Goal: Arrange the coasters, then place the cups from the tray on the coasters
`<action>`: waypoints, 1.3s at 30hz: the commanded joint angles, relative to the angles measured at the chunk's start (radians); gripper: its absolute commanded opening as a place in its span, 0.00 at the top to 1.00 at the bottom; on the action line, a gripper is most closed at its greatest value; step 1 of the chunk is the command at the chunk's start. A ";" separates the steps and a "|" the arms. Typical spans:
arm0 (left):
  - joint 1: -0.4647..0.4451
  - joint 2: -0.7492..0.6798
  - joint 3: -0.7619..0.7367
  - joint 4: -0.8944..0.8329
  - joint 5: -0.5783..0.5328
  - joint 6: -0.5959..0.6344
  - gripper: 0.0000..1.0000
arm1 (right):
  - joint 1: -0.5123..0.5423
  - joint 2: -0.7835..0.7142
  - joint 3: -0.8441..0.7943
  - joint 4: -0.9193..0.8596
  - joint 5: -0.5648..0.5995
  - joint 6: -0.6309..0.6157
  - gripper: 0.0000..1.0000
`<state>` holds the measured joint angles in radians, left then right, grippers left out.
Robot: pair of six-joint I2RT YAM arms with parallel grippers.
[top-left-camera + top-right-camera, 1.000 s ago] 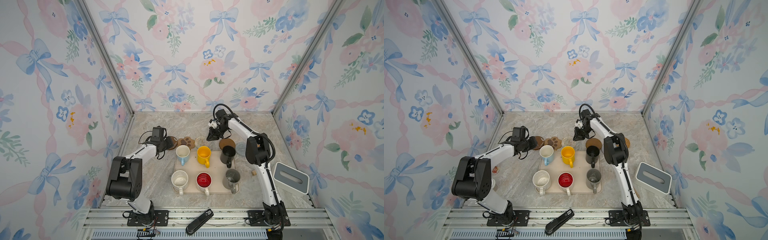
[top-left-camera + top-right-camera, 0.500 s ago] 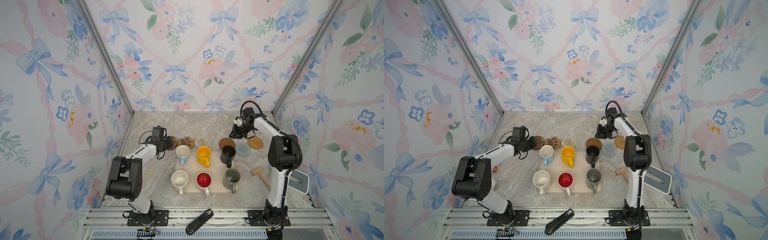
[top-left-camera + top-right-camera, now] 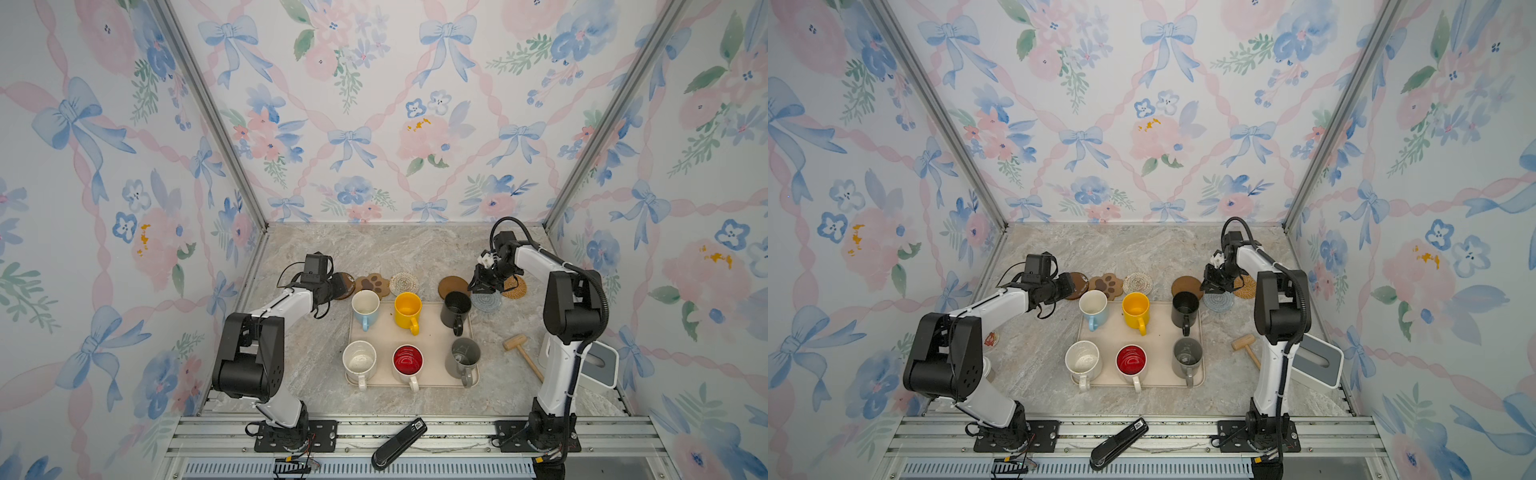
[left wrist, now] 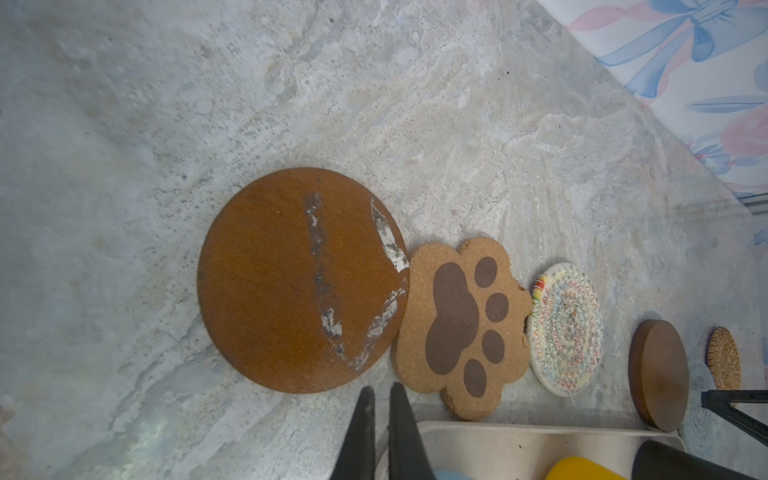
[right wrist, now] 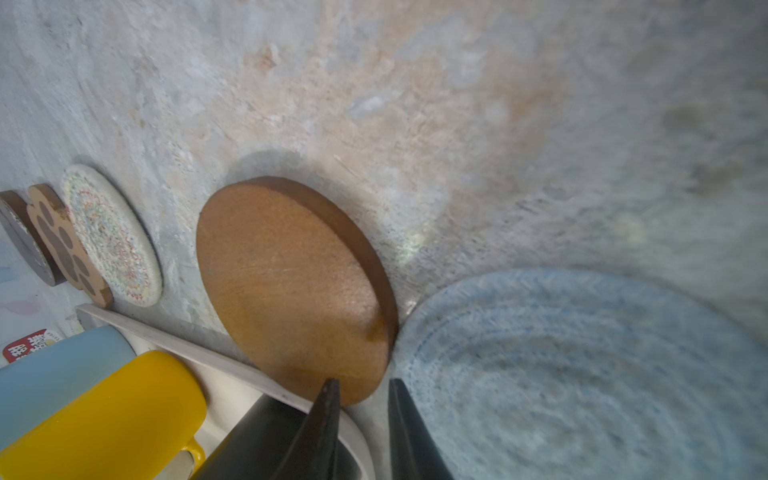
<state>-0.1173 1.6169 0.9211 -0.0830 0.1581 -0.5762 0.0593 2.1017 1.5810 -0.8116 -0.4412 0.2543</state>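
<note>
Six coasters lie in a row behind the tray (image 3: 432,332): dark brown round (image 4: 299,282), paw-shaped (image 3: 372,284), cream woven (image 3: 404,283), wooden disc (image 5: 291,286), grey-blue crocheted (image 5: 582,374) and tan rattan (image 3: 515,287). Six cups stand on the tray: light blue (image 3: 365,306), yellow (image 3: 407,309), black (image 3: 456,308), speckled cream (image 3: 359,361), red-inside (image 3: 407,360) and grey (image 3: 463,357). My left gripper (image 4: 380,390) is shut and empty, between the dark round coaster and the tray corner. My right gripper (image 5: 363,386) is slightly open and empty, low over the gap between the wooden disc and the grey-blue coaster.
A wooden mallet (image 3: 521,353) lies right of the tray. A white-and-grey box (image 3: 598,363) leans at the right wall behind my right arm. A black stapler-like tool (image 3: 399,442) rests on the front rail. A small red packet (image 3: 991,338) lies by my left arm.
My right arm swung right from the cream woven coaster, then came forward and down over the grey-blue coaster, jaws parting a little. The left arm has not moved.
</note>
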 commanded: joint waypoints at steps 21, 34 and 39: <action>-0.007 0.021 0.005 -0.011 0.027 0.013 0.92 | -0.015 0.016 -0.010 0.051 -0.042 0.006 0.69; -0.006 0.021 -0.002 -0.011 0.023 0.013 0.92 | -0.014 0.060 -0.042 0.099 -0.097 0.029 0.68; -0.007 0.023 -0.001 -0.010 0.024 0.013 0.92 | -0.011 0.069 -0.051 0.119 -0.114 0.042 0.68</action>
<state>-0.1181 1.6226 0.9211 -0.0830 0.1730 -0.5766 0.0528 2.1475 1.5475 -0.7071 -0.5388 0.2779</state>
